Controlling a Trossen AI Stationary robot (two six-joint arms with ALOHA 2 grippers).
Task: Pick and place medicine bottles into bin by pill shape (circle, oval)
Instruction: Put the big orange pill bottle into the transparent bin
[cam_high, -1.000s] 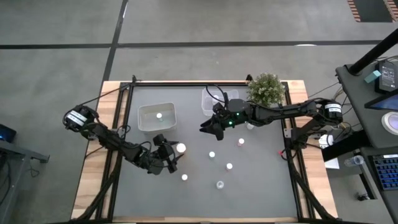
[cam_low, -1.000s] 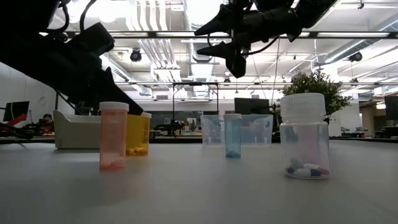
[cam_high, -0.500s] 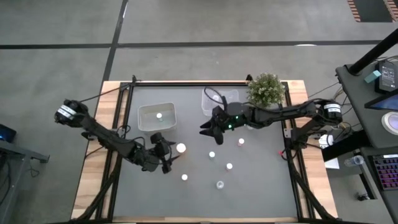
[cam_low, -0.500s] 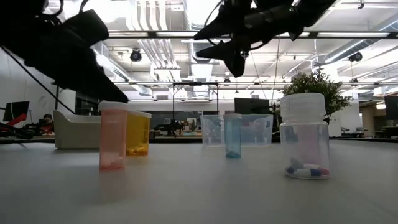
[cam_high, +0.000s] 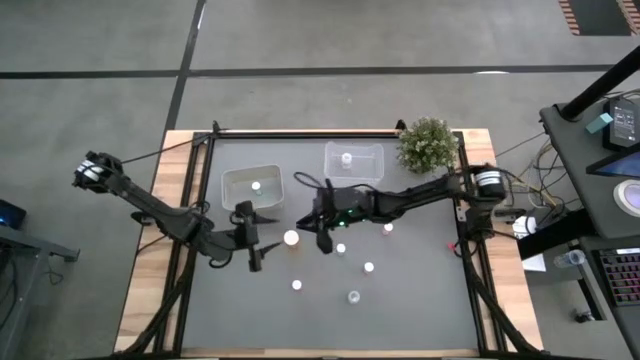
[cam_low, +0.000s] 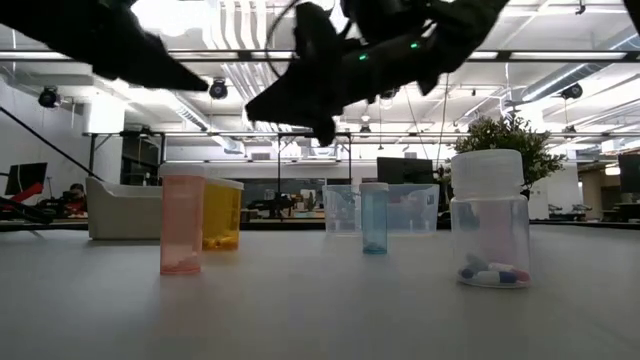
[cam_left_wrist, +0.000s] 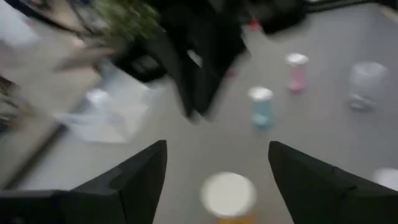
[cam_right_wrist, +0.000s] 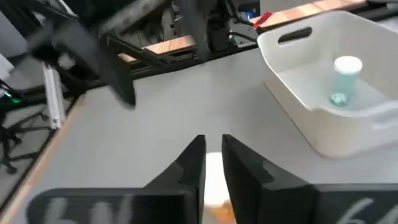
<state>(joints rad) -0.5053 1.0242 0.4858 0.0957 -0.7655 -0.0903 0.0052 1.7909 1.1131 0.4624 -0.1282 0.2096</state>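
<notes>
Several small white-capped medicine bottles stand on the grey table. One with a yellow-orange body (cam_high: 291, 238) stands between my two grippers. My left gripper (cam_high: 262, 243) hovers open to its left, the bottle's cap (cam_left_wrist: 229, 194) showing beyond its spread fingers. My right gripper (cam_high: 308, 228) hangs shut in the air just right of it, above bottle height (cam_low: 322, 128); the cap shows through the slit between its fingers (cam_right_wrist: 213, 163). Neither touches the bottle. Other bottles: pink (cam_low: 182, 218), blue (cam_low: 374, 217), and a clear one with capsules (cam_low: 490, 218).
A white tub (cam_high: 232, 200) at the far left holds one bottle (cam_right_wrist: 345, 78). A clear bin (cam_high: 370, 168) at the far middle holds another (cam_high: 346, 157). A potted plant (cam_high: 428, 143) stands at the far right corner. A pink bottle (cam_high: 387, 229) stands under the right arm.
My right gripper has swung from beside the clear bin toward the table's left and near side, sinking a little and rolling, and its fingers have shut. My left gripper has risen and drawn back toward the table's left edge, staying open. The bottles have stayed where they were.
</notes>
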